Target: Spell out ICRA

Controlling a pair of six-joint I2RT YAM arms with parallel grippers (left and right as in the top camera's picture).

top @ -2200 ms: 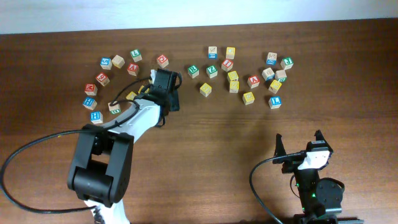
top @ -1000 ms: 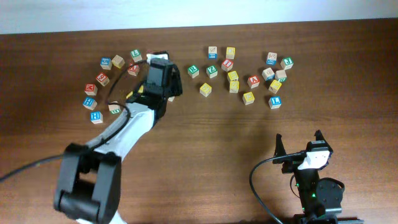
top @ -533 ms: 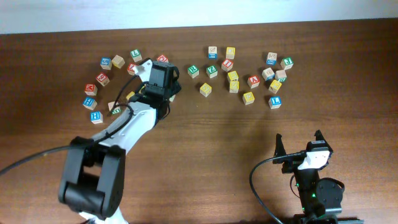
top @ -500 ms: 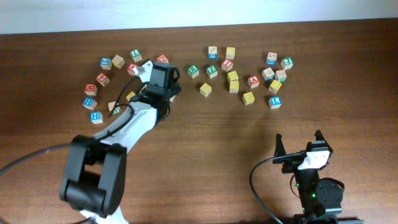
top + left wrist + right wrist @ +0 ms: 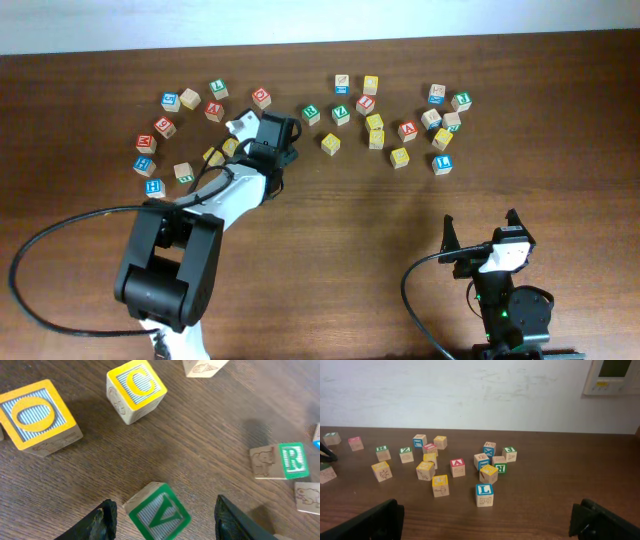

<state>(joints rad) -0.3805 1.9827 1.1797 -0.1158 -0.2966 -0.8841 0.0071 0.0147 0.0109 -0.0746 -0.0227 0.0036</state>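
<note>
1. ICRA's cubes are in neither pincer. The left pincer (image 5: 165, 510) stands about half open and holds nothing. Its two dark fingers (image 5: 102, 521) flank a green V cube (image 5: 159, 512), which sits on the table (image 5: 200, 425) nearer one finger and seems to touch neither.
2. Just past the V cube in the left wrist view lies the C cube (image 5: 136, 390). It is yellow-bordered with its letter face up, and it is clear of its neighbours.
3. Near the C cube, toward the picture's edge, rests a yellow O cube (image 5: 37, 415), also letter up.
4. On the other side, well apart from the C cube, lies the R cube (image 5: 285, 460). It is green-bordered, and its R face sits beside a face with an animal drawing.
5. The right pincer (image 5: 487, 512) is raised near the table's front edge, well apart from every cube. Its fingers are spread wide with nothing between them.
6. Ahead of the right pincer, a blue L cube (image 5: 484, 494) is the nearest one.
7. Behind the L cube stands the red-bordered A cube (image 5: 457, 466), in the right-hand cluster with a yellow cube on one side and a blue one on the other.
8. The other red cube in that cluster carries the I.
</note>
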